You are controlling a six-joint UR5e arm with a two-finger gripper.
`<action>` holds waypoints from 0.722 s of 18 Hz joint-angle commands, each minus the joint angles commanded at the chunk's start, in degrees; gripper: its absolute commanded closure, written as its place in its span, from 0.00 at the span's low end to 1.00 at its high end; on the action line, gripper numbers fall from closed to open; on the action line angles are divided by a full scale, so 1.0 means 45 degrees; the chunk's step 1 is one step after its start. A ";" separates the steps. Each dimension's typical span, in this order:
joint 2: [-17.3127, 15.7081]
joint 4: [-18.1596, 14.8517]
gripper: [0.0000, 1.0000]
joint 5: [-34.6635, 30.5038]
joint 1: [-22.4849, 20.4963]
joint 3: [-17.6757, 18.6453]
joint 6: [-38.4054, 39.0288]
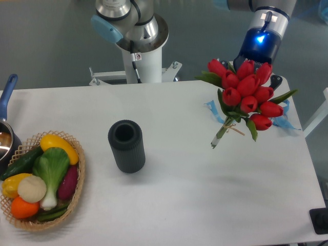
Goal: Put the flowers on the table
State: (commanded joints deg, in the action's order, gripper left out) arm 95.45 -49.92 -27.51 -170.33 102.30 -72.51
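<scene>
1. White table (179,205); grey floor behind.
2. Flowers (245,95) near the far right corner, stem ends low over the top; blooms hide the gripper (256,64), so its grip is unclear.
3. Dark vase (126,146) mid-table; vegetable basket (77,197) near left edge.

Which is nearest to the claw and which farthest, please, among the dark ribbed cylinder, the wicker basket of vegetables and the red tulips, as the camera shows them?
Measured from the claw, mostly hidden behind the blooms at the table's far right:
1. The flowers, right at the claw.
2. The dark ribbed cylinder, mid-table, well to the left in the picture.
3. The wicker basket, at the picture's near-left corner.
</scene>
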 joint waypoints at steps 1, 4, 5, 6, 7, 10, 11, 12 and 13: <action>-0.0039 0.0039 0.56 0.0000 0.0000 0.0058 -0.0039; -0.0078 0.0078 0.56 -0.0019 0.0039 0.0021 0.0077; -0.0097 0.0059 0.56 -0.0039 0.0058 0.0020 0.0078; -0.0098 0.0078 0.56 -0.0039 0.0001 0.0058 0.0001; -0.0098 0.0078 0.56 -0.0039 -0.0058 0.0001 0.0000; -0.0195 0.0059 0.56 -0.0058 -0.0176 0.0039 0.0000; -0.0253 0.0059 0.56 -0.0136 -0.0137 0.0058 0.0000; -0.0389 0.0059 0.56 -0.0388 -0.0117 0.0059 0.0000; -0.0449 0.0039 0.56 -0.0797 -0.0098 0.0039 0.0000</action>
State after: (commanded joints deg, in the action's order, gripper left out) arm 93.43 -49.75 -31.09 -170.77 102.48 -72.51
